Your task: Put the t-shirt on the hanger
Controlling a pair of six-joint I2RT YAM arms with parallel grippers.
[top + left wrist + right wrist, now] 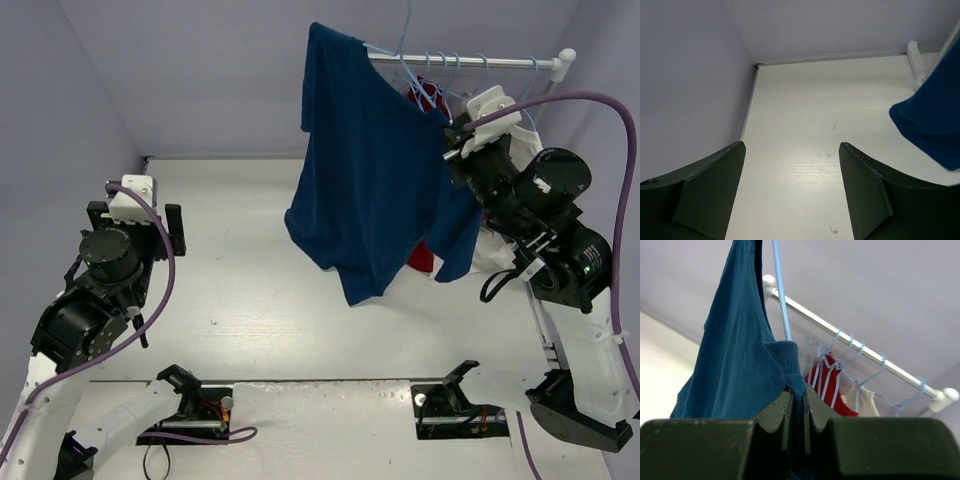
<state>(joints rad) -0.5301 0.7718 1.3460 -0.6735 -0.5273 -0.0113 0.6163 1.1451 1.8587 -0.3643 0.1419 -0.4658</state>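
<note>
— How are the jaws of the right gripper (798,399) set?

— They are seen pressed together on a fold of the t-shirt (370,180). In the right wrist view the neck ribbing (787,357) is pinched between them at lower centre.

— Where is the hanger (781,290) found relative to that grip?

— Its thin light-blue wire is seen just above the jaws. It slants up from the ribbing to the top edge of the frame. Whether the wire is touched by the fingers cannot be told.

— And the rest of the garment?

— In the top view it is draped down the middle of the frame from the upper centre, below the white rail (470,62). Its lower edge is held clear of the table (805,100). A red shirt (822,377), a white shirt (867,402) and the other hangers (855,352) are seen on the rail behind it.

— The left gripper (792,145)?

— Its jaws are spread wide with nothing between them, over bare table at the left. A corner of the t-shirt is seen at the right edge of its view, well apart from the fingers.
</note>
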